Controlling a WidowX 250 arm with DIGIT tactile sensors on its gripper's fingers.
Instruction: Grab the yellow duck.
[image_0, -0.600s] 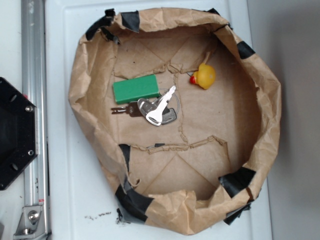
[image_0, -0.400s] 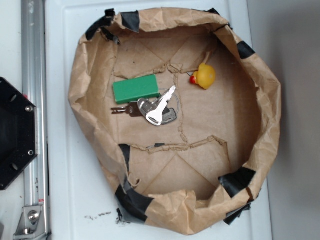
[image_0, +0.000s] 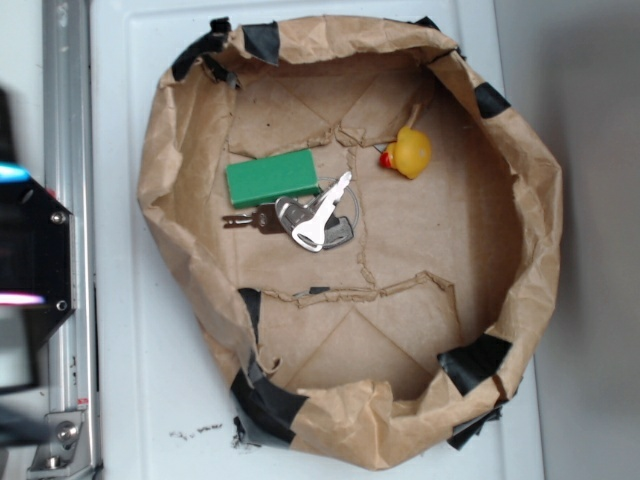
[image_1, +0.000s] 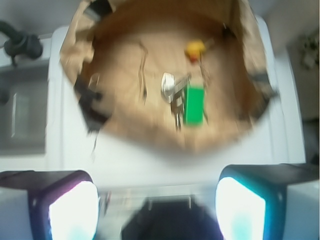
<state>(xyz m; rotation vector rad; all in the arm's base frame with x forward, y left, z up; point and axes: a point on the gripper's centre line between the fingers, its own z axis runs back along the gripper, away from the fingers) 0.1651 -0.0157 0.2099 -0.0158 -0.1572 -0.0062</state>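
Note:
The yellow duck (image_0: 410, 153) is small and round with a red-orange beak. It sits upright in the far right part of a crumpled brown paper bowl (image_0: 540, 200). The wrist view shows the yellow duck (image_1: 195, 49) far ahead, blurred, inside the paper bowl (image_1: 75, 50). My gripper (image_0: 15, 235) is a blurred shape at the left edge of the exterior view, outside the bowl and well away from the duck. In the wrist view the gripper (image_1: 157, 205) is open, its two glowing fingers wide apart with nothing between them.
A green block (image_0: 272, 178) and a bunch of keys (image_0: 315, 222) lie left of the duck in the bowl. The bowl's raised wall has black tape patches (image_0: 475, 360). A metal rail (image_0: 65, 100) runs along the left side.
My gripper has come into the exterior view at the left edge, blurred by motion. The duck, block and keys have not moved.

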